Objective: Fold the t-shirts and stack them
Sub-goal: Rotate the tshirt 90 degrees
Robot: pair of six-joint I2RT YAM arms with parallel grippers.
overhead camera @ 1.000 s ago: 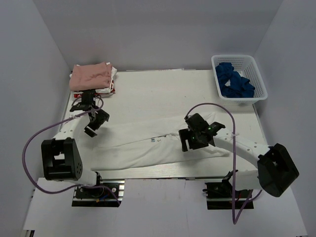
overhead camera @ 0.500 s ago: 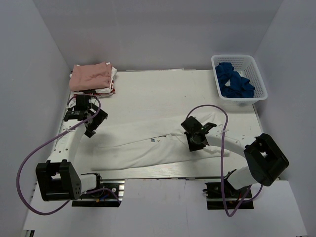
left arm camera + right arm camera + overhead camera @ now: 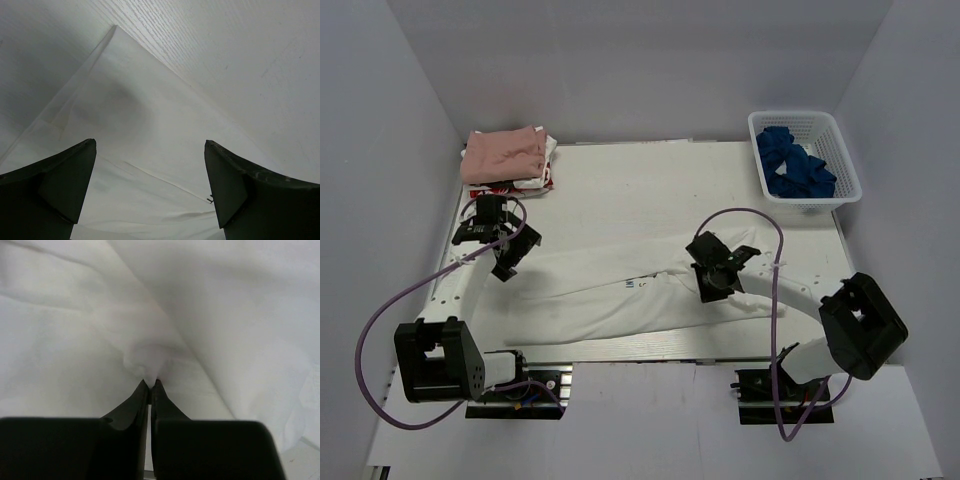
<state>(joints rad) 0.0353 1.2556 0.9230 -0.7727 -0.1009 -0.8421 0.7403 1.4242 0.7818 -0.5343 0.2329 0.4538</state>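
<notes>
Right hand, its arm swung lower, pinches shut on a fold of the white t-shirt stretched along the bench's near side. Left hand has shifted slightly left, wide open and empty above the shirt's corner, probably preparing another fold.

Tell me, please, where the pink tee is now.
The pink tee lies folded atop the stack at the table's far-left corner, top view, beyond the left gripper.

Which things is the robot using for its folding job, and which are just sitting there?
For the job: white t-shirt, pinched by the right gripper.
Just lying about: pink t-shirt on the pile; white-and-red t-shirt under it; white basket; blue cloth inside it.
</notes>
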